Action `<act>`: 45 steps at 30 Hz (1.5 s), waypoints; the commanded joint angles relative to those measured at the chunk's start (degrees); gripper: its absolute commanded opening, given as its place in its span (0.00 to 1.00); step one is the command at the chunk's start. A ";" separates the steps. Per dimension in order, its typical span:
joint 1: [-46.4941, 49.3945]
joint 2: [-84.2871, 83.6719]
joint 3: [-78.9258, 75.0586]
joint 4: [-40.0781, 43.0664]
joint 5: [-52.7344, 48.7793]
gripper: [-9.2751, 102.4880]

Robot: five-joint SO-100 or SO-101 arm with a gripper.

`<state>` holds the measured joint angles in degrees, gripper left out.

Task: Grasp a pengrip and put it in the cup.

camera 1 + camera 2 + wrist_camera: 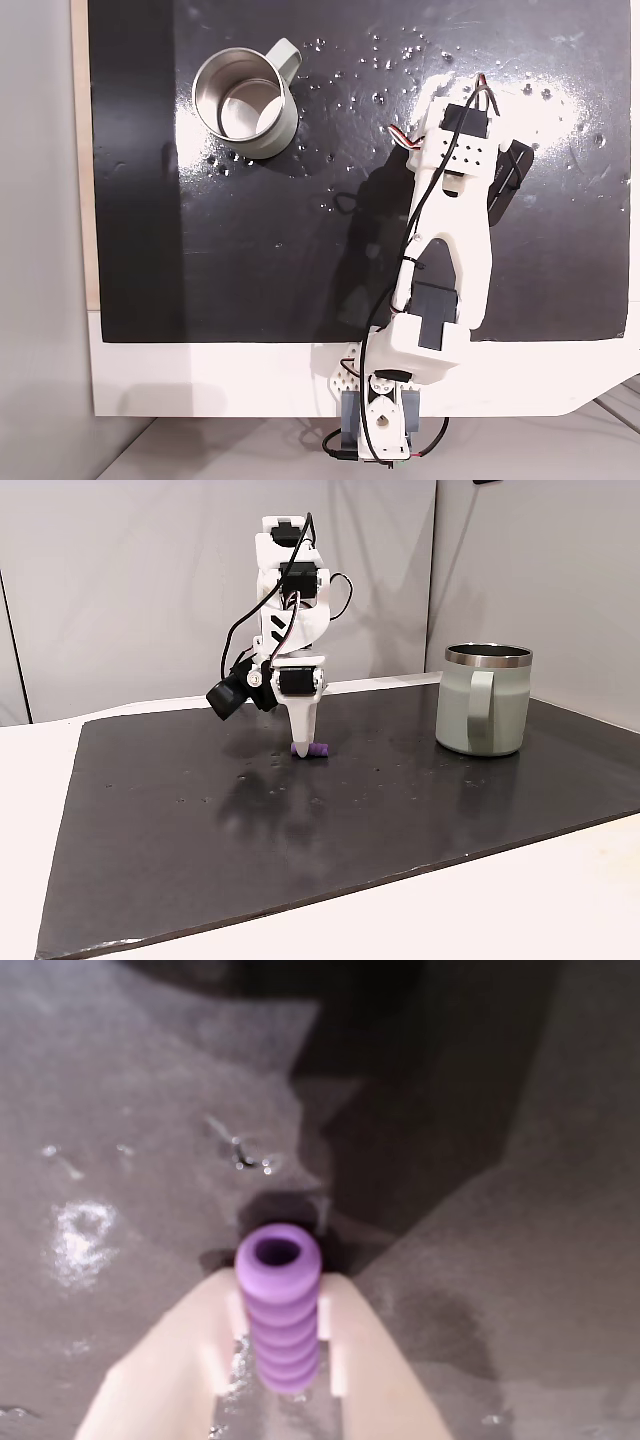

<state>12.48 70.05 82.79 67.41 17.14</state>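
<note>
**Fingers down on the pengrip, mug well off to the side**

Right now my gripper [282,1360] points straight down at the dark mat [200,820], and the wrist view shows the pengrip [280,1310] lying between my two pale fingers [170,1370]. It is a small purple ribbed tube, its open round end turned toward the top of that view. My fingers sit close on either flank of it, touching or very nearly so (I cannot say from these pictures how firmly they press). The tube looks to lie on the mat.

In a fixed view from the side, my fingertips [303,746] come down to the mat surface, and the pengrip [316,750] shows as a bit of purple just beside them, flat on the mat.

The cup [484,700] stands upright, well apart from me, to the right in that side view, its loop handle facing the camera. In a fixed view from above, the cup [247,102] sits near the top left of the mat [250,260], shiny inside showing, handle pointing up and right, while my white arm [450,220] reaches up along the right half of the mat amid glare and pale specks.
</note>
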 commanded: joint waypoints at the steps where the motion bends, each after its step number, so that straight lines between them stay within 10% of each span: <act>1: 0.18 5.80 -1.76 2.55 0.18 0.08; 16: -6.68 28.12 -17.23 21.62 -2.20 0.08; 45: -37.71 1.85 -47.46 18.28 -6.86 0.08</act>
<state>-24.26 71.28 39.02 86.66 10.81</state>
